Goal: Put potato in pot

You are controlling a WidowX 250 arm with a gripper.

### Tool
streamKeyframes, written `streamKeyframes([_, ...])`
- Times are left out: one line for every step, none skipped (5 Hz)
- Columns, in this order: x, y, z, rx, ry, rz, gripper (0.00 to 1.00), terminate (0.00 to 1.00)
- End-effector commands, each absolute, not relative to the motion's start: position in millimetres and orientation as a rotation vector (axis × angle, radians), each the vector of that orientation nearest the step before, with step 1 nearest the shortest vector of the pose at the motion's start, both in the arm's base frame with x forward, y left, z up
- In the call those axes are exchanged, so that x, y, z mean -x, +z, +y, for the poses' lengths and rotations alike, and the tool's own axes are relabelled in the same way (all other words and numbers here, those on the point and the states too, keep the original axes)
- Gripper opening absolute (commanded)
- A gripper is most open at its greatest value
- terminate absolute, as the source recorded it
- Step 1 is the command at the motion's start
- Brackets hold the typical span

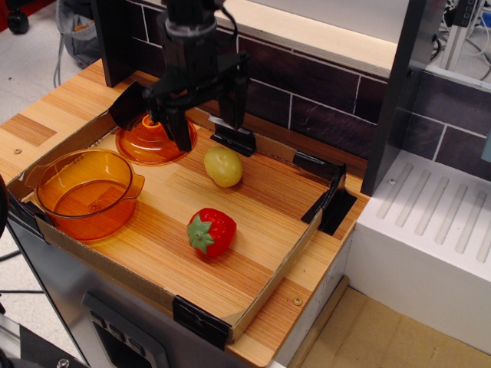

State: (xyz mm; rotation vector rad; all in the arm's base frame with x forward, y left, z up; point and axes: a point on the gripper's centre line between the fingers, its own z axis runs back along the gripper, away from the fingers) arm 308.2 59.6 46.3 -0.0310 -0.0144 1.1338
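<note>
The pale-yellow potato (223,166) lies on the wooden tray floor near the back middle. The transparent orange pot (84,192) with two side handles stands empty at the tray's left front. My black gripper (207,123) hangs open just above and behind the potato, one finger (181,129) to its left over the lid, the other finger (235,107) to its right. It holds nothing.
The domed orange lid (149,142) sits behind the pot, partly hidden by one of my fingers. A red strawberry (211,231) with green cap lies in front of the potato. The tray has a low cardboard rim (276,264) with black clips. A dark tiled wall (322,107) rises behind.
</note>
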Motion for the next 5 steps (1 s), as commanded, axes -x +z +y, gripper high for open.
streamKeyframes([-323,44,60,0.061,1.13,-0.057,1.0,0.0])
streamKeyframes([-320,37,48,0.053,1.109,-0.059,1.0,0.0])
streamKeyframes([-322,25,40,0.031,1.1,-0.036,1.0,0.0])
streamKeyframes([-321,19,35,0.021,1.099,-0.045,0.0,0.0])
streamKeyframes([-321,17,34,0.021,1.099,-0.05,0.0,0.0])
